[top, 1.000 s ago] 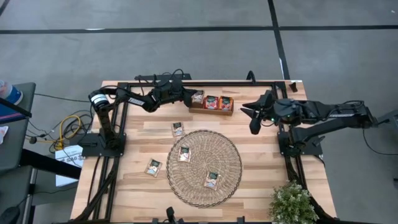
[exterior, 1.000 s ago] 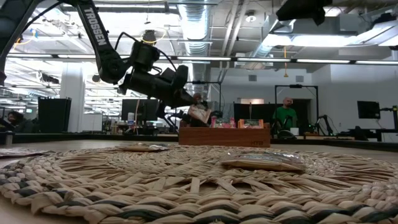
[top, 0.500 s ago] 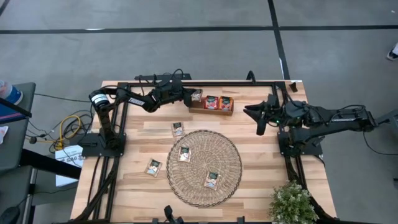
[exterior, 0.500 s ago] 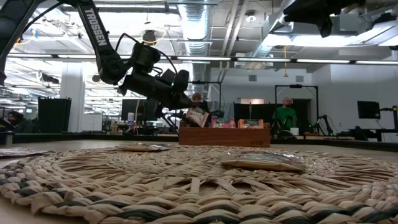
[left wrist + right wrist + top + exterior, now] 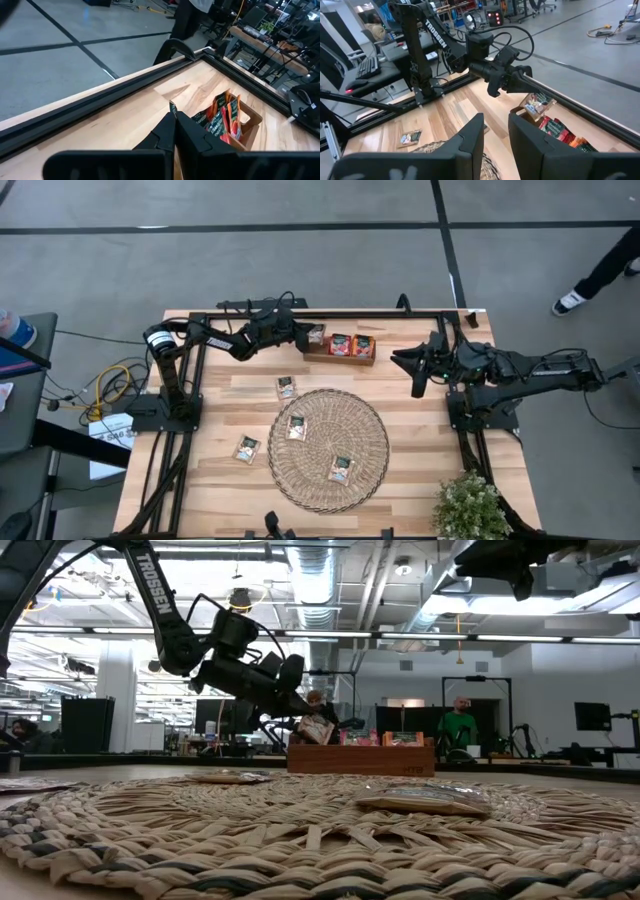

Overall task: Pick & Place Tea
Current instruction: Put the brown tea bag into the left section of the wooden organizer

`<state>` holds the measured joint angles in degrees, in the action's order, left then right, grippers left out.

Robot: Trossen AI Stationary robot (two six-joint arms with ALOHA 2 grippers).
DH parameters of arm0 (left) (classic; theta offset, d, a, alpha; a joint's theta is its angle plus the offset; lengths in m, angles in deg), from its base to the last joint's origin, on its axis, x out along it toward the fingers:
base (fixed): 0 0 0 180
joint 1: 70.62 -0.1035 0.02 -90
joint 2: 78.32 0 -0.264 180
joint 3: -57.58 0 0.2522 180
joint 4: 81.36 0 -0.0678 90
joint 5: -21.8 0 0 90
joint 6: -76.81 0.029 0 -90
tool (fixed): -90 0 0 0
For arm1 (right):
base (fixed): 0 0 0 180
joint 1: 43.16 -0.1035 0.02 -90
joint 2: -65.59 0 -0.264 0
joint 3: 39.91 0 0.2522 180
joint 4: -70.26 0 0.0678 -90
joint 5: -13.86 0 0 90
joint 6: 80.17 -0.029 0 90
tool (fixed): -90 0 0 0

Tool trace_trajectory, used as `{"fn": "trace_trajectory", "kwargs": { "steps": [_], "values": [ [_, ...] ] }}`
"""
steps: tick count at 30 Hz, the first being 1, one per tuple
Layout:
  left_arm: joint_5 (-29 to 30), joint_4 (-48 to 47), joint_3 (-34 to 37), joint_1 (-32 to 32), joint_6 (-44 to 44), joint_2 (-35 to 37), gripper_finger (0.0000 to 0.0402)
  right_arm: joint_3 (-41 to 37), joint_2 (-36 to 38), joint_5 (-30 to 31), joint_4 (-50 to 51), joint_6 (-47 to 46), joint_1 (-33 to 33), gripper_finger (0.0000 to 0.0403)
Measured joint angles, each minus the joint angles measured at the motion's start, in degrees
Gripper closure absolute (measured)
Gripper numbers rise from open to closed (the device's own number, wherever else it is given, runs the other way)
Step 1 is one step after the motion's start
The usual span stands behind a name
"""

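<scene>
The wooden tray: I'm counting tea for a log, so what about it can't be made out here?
- High view: how many sachets stand in the wooden tray; too small, packed on edge.
- Left wrist view: the left end effector's fingers cover the held sachet and the tray's near end.
- Low view: the tray's wall hides its contents.

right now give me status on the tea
Left gripper shut on cream sachet, over wooden tray end. Right gripper empty, off right. Nothing blocking.

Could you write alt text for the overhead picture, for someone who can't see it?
From above: the left gripper holds a tea sachet over the end of a wooden tray at the table's far edge. Four sachets lie near and on a round woven mat. The right gripper hangs empty.
</scene>
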<state>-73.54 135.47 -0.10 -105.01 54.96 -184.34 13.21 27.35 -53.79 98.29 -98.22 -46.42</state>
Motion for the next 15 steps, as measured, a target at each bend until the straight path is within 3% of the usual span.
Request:
{"fn": "trace_trajectory", "kwargs": {
  "steps": [15],
  "values": [
    [0.0, 0.0, 0.0, 1.4, 5.9, 0.0, 0.0392, 0.0, 0.0, 0.0, 0.0, 0.0, 0.0, 0.0321]
  ]
}}
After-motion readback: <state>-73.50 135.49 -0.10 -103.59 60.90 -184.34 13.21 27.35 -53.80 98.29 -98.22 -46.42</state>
